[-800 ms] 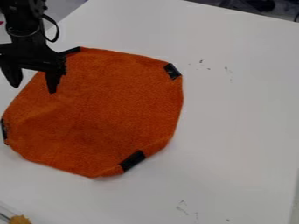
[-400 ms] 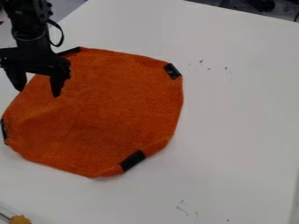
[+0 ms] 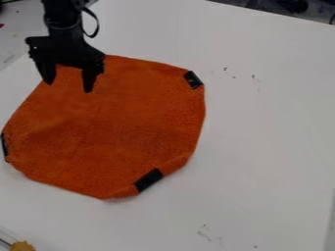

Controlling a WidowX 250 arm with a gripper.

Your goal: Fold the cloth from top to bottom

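Observation:
My black gripper (image 3: 68, 85) is at the upper left, open, its two fingers wide apart over the top left part of the cloth. The orange cloth (image 3: 118, 127) lies spread on the white surface, roughly octagonal, with black patches at its corners. One patch (image 3: 194, 79) marks the upper right corner, another patch (image 3: 148, 180) the bottom right, and a third (image 3: 5, 145) the left edge. The gripper covers the cloth's upper left corner. Nothing is held between the fingers.
The white table (image 3: 275, 132) extends right of the cloth, with small dark marks on it. A yellowish object (image 3: 22, 246) on a thin rod is at the bottom left corner. The table's far edge runs along the top right, with dark items beyond.
The gripper has moved right and, compared with the last earlier frame, up toward the cloth's top left corner. Its fingers remain apart, and the cloth lies as before.

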